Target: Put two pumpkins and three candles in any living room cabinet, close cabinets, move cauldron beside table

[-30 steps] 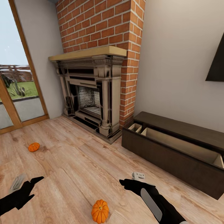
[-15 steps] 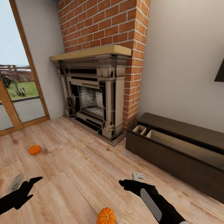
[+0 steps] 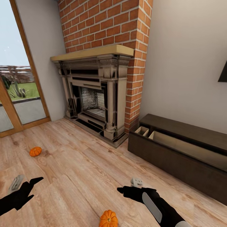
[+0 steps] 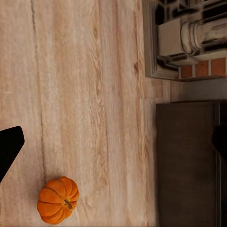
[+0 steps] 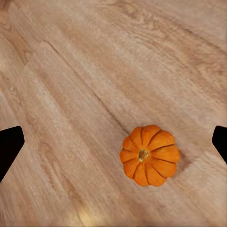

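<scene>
Fingers: right gripper (image 3: 125, 190) spread wide, empty; left gripper (image 3: 31, 184) likewise spread and empty
Near pumpkin (image 3: 108, 218): on the floor (image 3: 78, 164), just beside the right gripper
Far pumpkin (image 3: 35, 151): on the floor toward the glass door
Cabinet (image 3: 176, 157): open, pale compartments showing
Advice: centre the right gripper above the near pumpkin's stem, descend straight, close on the ribbed sides

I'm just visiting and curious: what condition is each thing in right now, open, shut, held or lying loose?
Cabinet: front open, pale compartments showing.
Near pumpkin: loose on the floor, upright, unheld.
Far pumpkin: loose on the floor by the glass door.
Left pincer: open, empty.
Right pincer: open, empty.
</scene>
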Tool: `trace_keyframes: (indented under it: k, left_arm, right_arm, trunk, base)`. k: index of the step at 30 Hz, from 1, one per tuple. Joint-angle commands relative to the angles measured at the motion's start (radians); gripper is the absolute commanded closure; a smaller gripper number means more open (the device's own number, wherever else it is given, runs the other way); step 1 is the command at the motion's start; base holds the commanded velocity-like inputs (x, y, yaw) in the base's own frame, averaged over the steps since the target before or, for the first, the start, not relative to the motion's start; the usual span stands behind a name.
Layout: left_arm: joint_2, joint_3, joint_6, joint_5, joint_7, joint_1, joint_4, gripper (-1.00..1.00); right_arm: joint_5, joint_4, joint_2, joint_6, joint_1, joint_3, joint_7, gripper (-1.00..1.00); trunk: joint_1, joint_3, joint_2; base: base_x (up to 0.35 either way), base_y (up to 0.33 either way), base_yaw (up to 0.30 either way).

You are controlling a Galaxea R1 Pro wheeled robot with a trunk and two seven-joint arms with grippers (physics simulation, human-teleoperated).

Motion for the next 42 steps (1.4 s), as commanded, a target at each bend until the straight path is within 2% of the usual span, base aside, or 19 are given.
trace_keyframes:
  k: [1, 7, 11, 13, 16, 25, 29, 33, 42]
  left_arm:
    - [0.000, 0.002, 0.008, 0.011, 0.009, -0.001, -0.003, -1.00]
    - [0.003, 0.006, 0.077, 0.011, 0.009, -0.001, -0.034, -1.00]
    - [0.003, 0.027, 0.104, 0.018, 0.009, -0.001, -0.038, -1.00]
    - [0.004, 0.032, 0.141, 0.058, 0.009, -0.001, -0.040, -1.00]
    - [0.005, 0.034, 0.160, 0.108, 0.010, -0.001, -0.040, -1.00]
    - [0.017, 0.035, 0.169, 0.146, 0.009, -0.001, -0.040, -1.00]
    - [0.018, 0.035, 0.170, 0.155, 0.009, -0.001, -0.040, -1.00]
    - [0.018, 0.035, 0.170, 0.158, 0.009, -0.001, -0.040, -1.00]
    - [0.018, 0.032, 0.170, 0.158, 0.009, -0.001, -0.040, -1.00]
  right_arm:
    - [-0.001, -0.001, 0.000, 0.003, -0.001, 0.002, 0.001, -1.00]
    - [0.000, -0.001, 0.002, 0.003, -0.001, 0.002, 0.002, -1.00]
    - [-0.001, 0.000, 0.002, 0.004, -0.001, 0.002, 0.011, -1.00]
    - [-0.002, 0.000, 0.002, 0.004, -0.001, 0.002, 0.037, -1.00]
    - [-0.004, 0.000, 0.002, 0.004, -0.001, 0.001, 0.065, -1.00]
    - [-0.005, 0.000, 0.002, 0.007, -0.001, -0.004, 0.103, -1.00]
    - [-0.019, 0.000, 0.001, 0.008, -0.001, -0.005, 0.120, -1.00]
    - [-0.056, 0.000, 0.001, 0.008, -0.001, -0.006, 0.122, -1.00]
    - [-0.063, 0.000, 0.001, 0.006, -0.001, -0.008, 0.120, -1.00]
  trunk:
    - [0.004, -0.004, -0.008]
    - [0.027, -0.023, -0.050]
    - [0.042, -0.036, -0.078]
    - [0.050, -0.042, -0.092]
    - [0.061, -0.051, -0.113]
    - [0.096, -0.079, -0.176]
    - [0.098, -0.095, -0.177]
    - [0.099, -0.110, -0.178]
    - [0.103, -0.145, -0.180]
  base:
    - [0.000, 0.000, 0.000]
    - [0.000, 0.000, 0.000]
    - [0.000, 0.000, 0.000]
    - [0.000, 0.000, 0.000]
    - [0.000, 0.000, 0.000]
    - [0.000, 0.000, 0.000]
    - [0.000, 0.000, 0.000]
    - [0.000, 0.000, 0.000]
    - [0.000, 0.000, 0.000]
